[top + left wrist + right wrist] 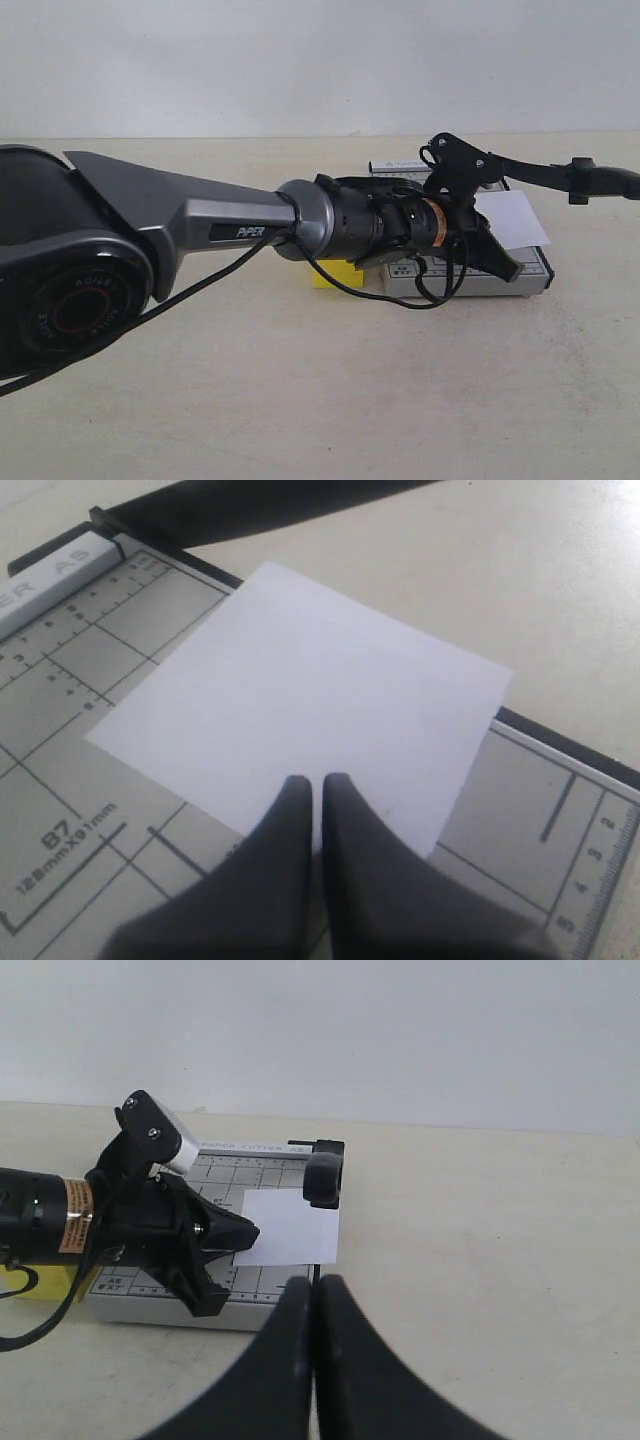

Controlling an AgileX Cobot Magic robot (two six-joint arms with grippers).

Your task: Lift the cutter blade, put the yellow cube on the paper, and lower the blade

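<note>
One step of three looks done: the blade (250, 505) stands lifted. The left claw (312, 780) hangs shut, empty, just above the paper (300, 680); the right claw (314, 1282) is shut and empty too. The cube (335, 273) sits behind the left claw on the surface (300, 400); placing and lowering remain.

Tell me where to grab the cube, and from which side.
Take the cube by two opposite flat side faces, coming straight down. It sits on the table just left of the board, partly hidden by the left arm, so the board-side face looks cramped; near and far faces seem freest. The left gripper, shut over the paper, would need to back off and open first.
</note>
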